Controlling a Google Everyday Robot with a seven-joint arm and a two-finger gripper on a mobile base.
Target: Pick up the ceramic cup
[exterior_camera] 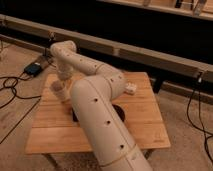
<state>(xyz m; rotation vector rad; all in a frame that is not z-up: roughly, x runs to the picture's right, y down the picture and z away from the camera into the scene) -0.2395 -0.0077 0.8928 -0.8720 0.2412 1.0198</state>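
Camera view is the only angle, so here's what I can see from it. Big white robot arm (pixel 97 115) fills most of the middle, coming up from the bottom edge, bending over the wooden surface (pixel 145 117) and folding back toward the left side. It covers a lot of what sits on the wood.

At the left end of the arm, the pincer (pixel 61 91) hangs down over the left part of the surface, near its far-left corner. Honestly can't tell whether it's apart or together; the end of it just blends with whatever pale shape is down there. The ceramic cup (pixel 58 88) looks to be that small off-white thing right at the pincer, on the left part of the wood. Whether it's being touched or is resting on the wood, I can't make out.

A dark bowl (pixel 120 111) peeks out from behind the arm near the middle of the surface, mostly hidden. A small white object (pixel 131 88) sits near the far edge, to the right of the arm, well apart from the cup.

Off the surface, black cables (pixel 10 82) lie on the floor at left, with a small blue box (pixel 34 68) among them. Another cable (pixel 195 115) trails down on the right. A long rail (pixel 150 54) runs across behind everything.
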